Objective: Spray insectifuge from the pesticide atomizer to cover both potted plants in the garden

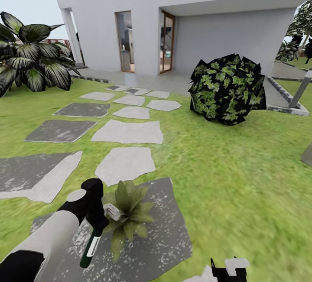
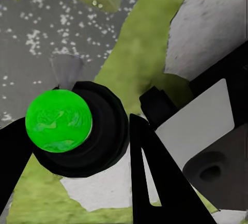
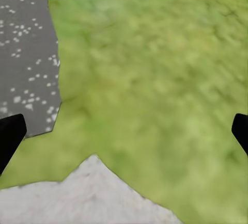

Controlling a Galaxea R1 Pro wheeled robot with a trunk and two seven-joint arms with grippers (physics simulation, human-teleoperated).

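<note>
— On the dark speckled stepping stone (image 1: 169,234) nearest the robot, that's where it is all happening. See the potted plant (image 1: 128,212)? A low rosette of broad pointed leaves, sitting right on the slab.

— And the left gripper (image 1: 99,220)?

— Clamped around the pesticide atomizer (image 1: 91,245). The slim dark green bottle hangs down from the fingers, white label strip showing, and the pale trigger head (image 1: 112,211) sits just beside the leaves, practically touching them.

— What does the left wrist camera give?

— The bottle end-on: a bright green disc (image 2: 58,121) ringed by black, a dark finger (image 2: 155,177) on each side, speckled stone and grass behind.

— The right gripper (image 1: 227,271)?

— Low at the bottom edge of the head view, over the lawn (image 1: 242,178). In its own wrist view the two black fingertips (image 3: 9,136) stand wide apart with nothing but grass and stone edges between them. Spread, holding nothing.

— Further off?

— Pale stepping stones (image 1: 128,132) leading to the white house (image 1: 182,17), a dark leafy bush (image 1: 227,89) on the right, a big broad-leaved plant (image 1: 32,59) on the left.
</note>
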